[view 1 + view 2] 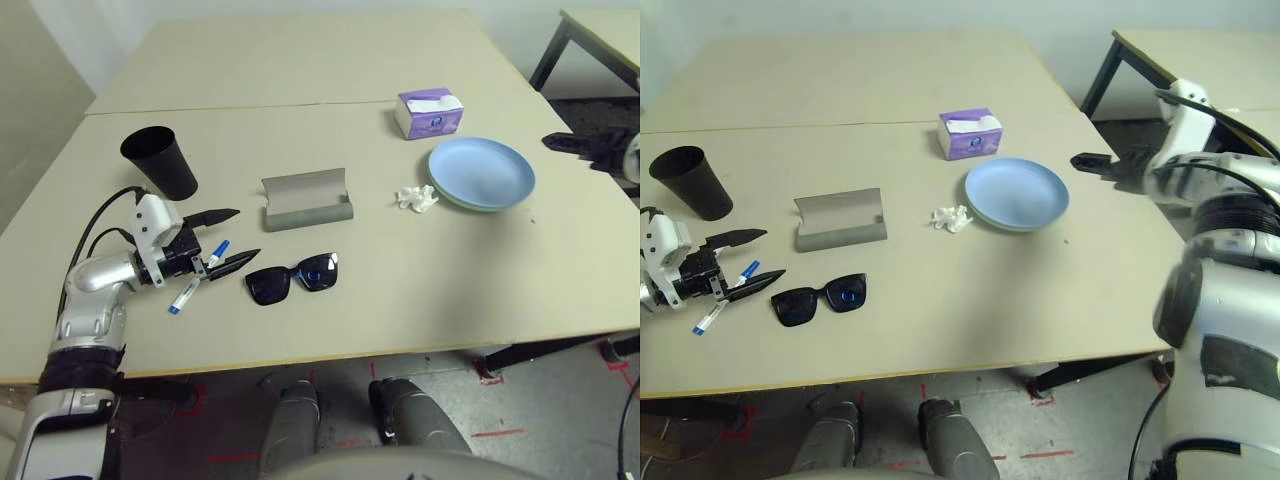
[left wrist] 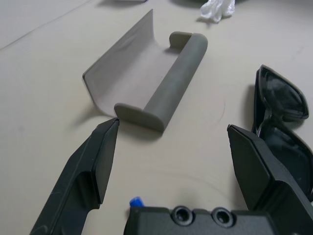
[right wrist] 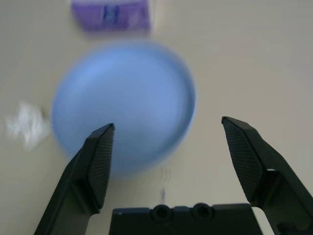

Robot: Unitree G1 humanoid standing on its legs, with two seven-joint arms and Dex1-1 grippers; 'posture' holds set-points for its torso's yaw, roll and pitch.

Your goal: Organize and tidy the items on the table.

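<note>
My left tool [image 1: 228,238] hangs spread at the frame's lower left, a pen [image 1: 199,277] beneath it, sunglasses [image 1: 293,279] and case [image 1: 306,201] beside. My right tool [image 1: 1087,161] is spread above the counter [image 1: 420,290] edge; its wrist view faces the blue plate [image 3: 124,105], tissue box [image 3: 110,14] behind.

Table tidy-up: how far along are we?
Done: blue plate sits stacked on a green one. In hand: nothing; left hand hangs open over a pen, right hand open. Left: sunglasses outside the open case, tissue wad, cup.
</note>
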